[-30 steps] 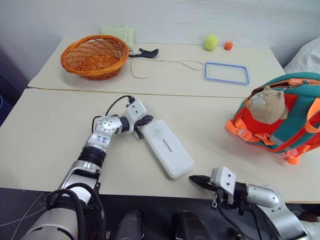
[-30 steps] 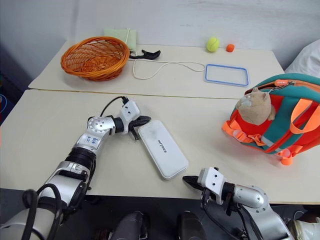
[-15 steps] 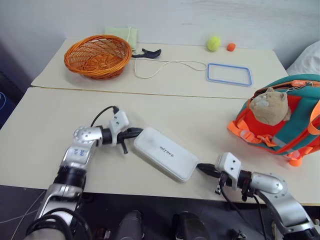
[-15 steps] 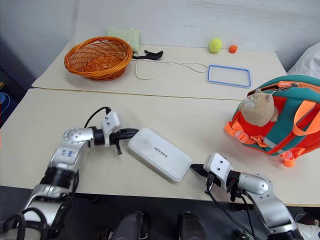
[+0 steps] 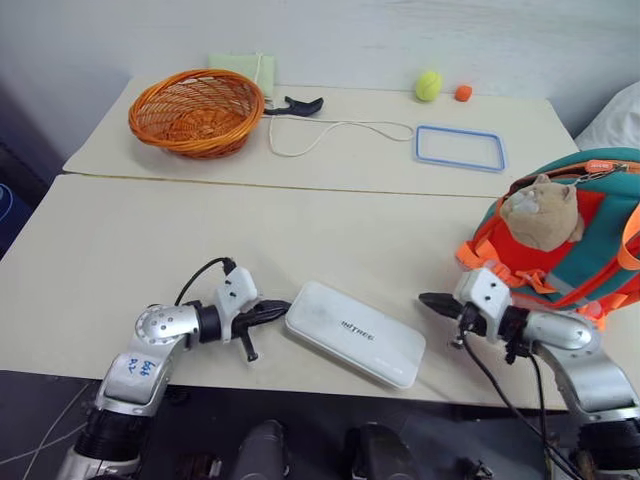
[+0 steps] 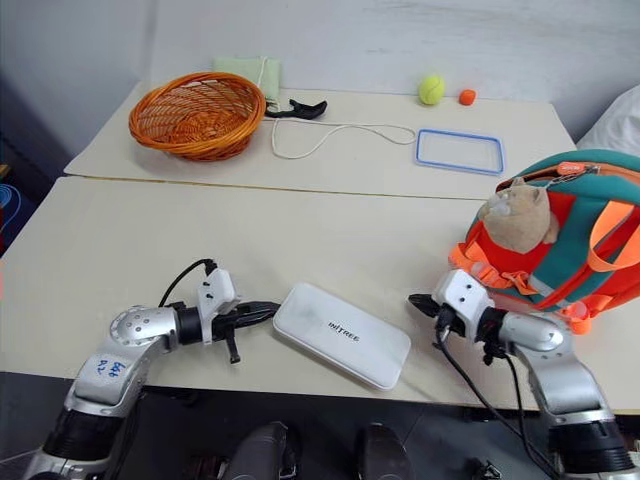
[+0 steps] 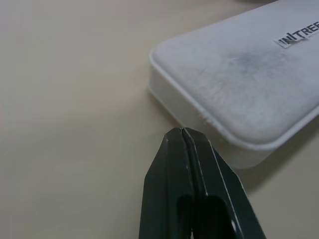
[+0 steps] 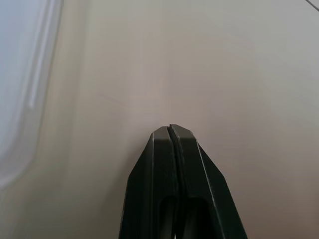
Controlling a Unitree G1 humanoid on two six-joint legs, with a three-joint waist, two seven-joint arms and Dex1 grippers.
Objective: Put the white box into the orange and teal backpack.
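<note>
Soft, even room light — nothing is dark.

The table is bright with no glare. Small soft shadows sit under the white box and the orange and teal backpack. Up close, the wrist views go a bit blurry — the fingers look fuzzy.

Both arms reach in low, forearms angled inward toward each other. The left tool and right tool have fingers pressed together, empty.
</note>
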